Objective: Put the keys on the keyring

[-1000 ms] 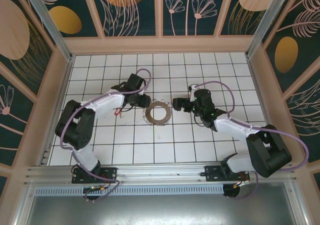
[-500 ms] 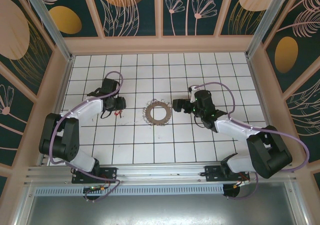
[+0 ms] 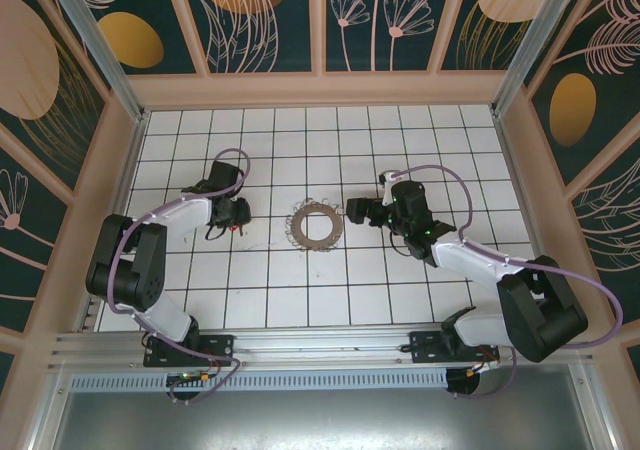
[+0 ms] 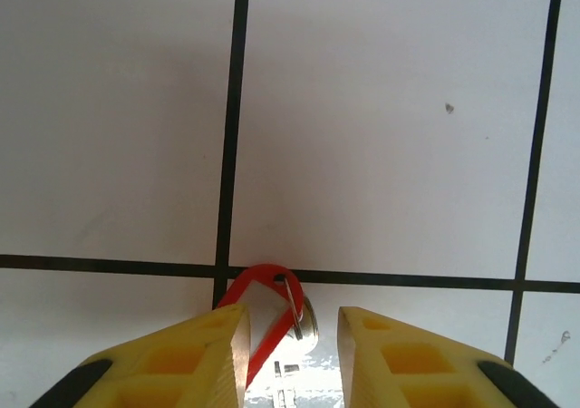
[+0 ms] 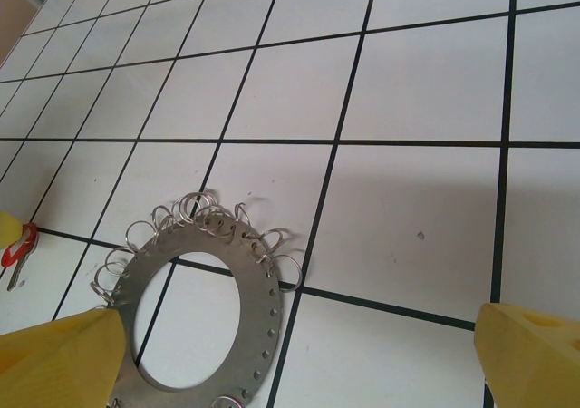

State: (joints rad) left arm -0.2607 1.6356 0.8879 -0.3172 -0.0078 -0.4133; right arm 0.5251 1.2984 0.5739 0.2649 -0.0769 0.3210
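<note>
Straddling the keys (image 4: 263, 322) with jaws apart, your left gripper (image 4: 290, 335) is lined up to pinch the red tag, which lies on the tiles left of the keyring (image 3: 315, 226). Your right gripper (image 5: 299, 349) waits wide open beside the ring, probably to steady it. One second ago the left arm was at the ring.

Dull grey metal keyring (image 5: 263, 322); smooth red plastic keys (image 4: 261, 271).
</note>
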